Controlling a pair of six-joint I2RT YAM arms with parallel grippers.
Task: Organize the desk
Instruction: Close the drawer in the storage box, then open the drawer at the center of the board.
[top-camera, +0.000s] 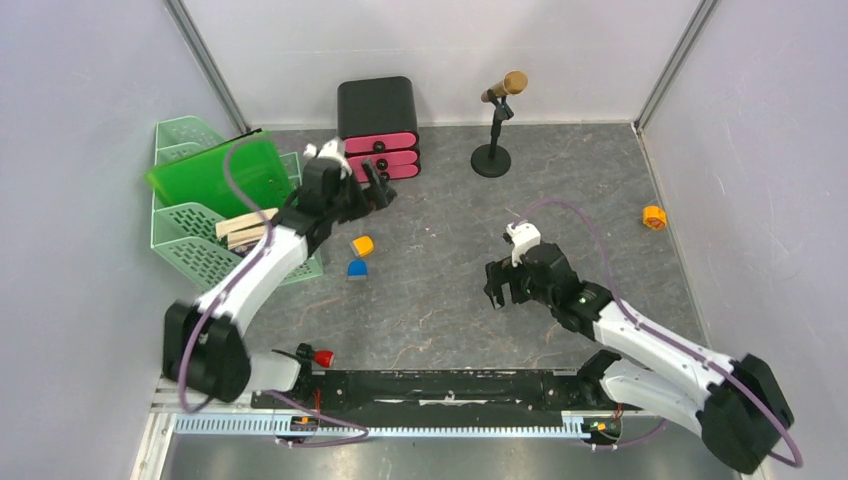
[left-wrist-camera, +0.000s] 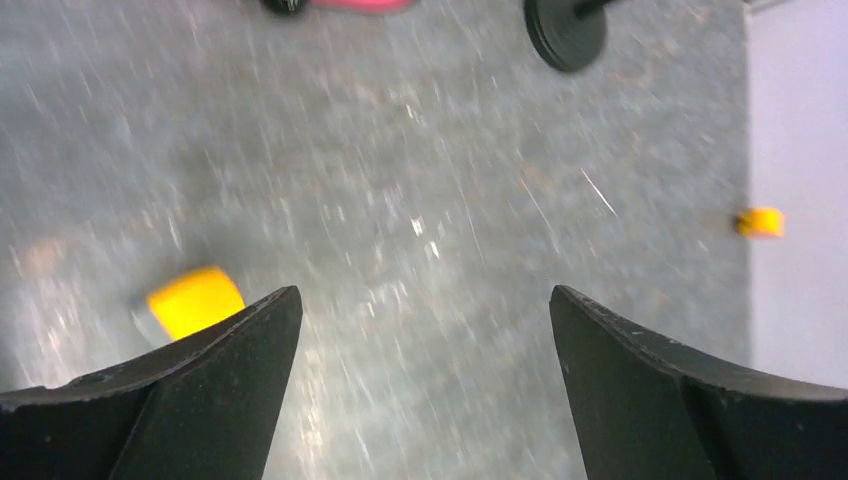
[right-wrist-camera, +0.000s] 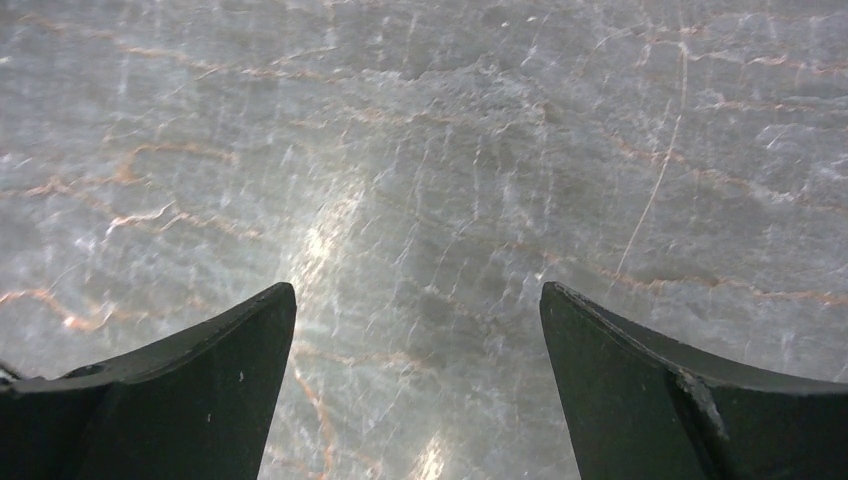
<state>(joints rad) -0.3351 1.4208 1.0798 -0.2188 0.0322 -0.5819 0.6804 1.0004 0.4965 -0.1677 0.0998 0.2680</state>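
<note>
Desk (top-camera: 450, 300): dark grey with pale veins, fills the floor between the white walls.

Your left hand (left-wrist-camera: 425, 300): fingers spread wide, nothing between them, hovering over the desk just in front of the black drawer box (top-camera: 378, 110) with pink fronts. Its wrist view is blurred. A yellow block (top-camera: 362, 245) lies on the desk near this hand, with a blue block (top-camera: 356, 268) close by.

Your right hand (right-wrist-camera: 420, 295): fingers wide apart, empty, over bare desk right of centre.

Mint tiered tray (top-camera: 185, 250) stands at the left wall. A green folder (top-camera: 215, 175) leans across its top and books stand in the tray.

Microphone stand (top-camera: 492, 150) is at the back. A small orange item (top-camera: 654, 216) sits near the right wall.
</note>
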